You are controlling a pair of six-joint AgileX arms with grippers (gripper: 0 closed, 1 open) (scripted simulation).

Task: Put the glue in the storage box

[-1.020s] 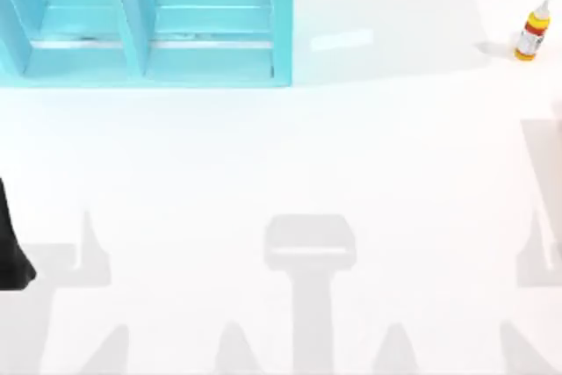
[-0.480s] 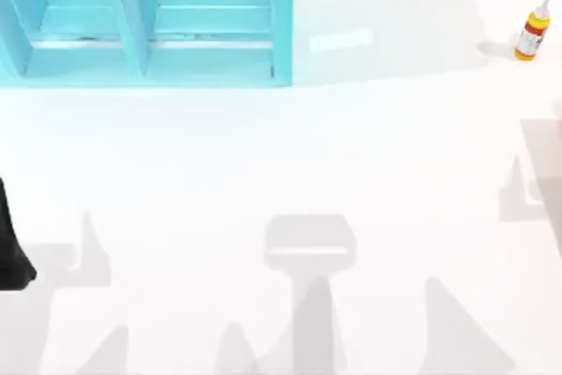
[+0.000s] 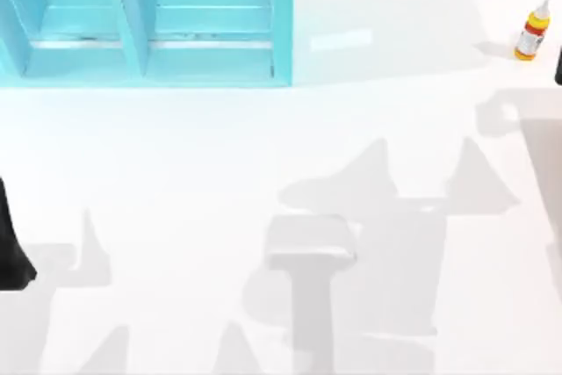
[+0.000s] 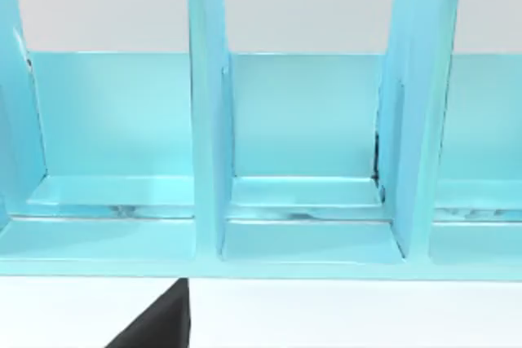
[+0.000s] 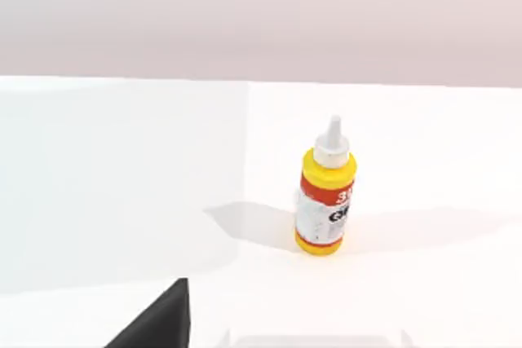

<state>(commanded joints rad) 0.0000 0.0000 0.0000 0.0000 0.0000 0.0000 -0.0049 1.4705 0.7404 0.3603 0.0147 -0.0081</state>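
The glue stands upright on the white table at two o'clock, well apart from the storage box at eleven o'clock. I cannot tell either gripper's jaw state.

This is a rendered, simulated workspace rather than any lived-in room. A plain white tabletop with no grain or marks runs to a flat, featureless pinkish-grey backdrop. The turquoise storage box at the far left corner has glossy surfaces. Crisp, flat grey shadows lie across the tabletop's near edge and right side.
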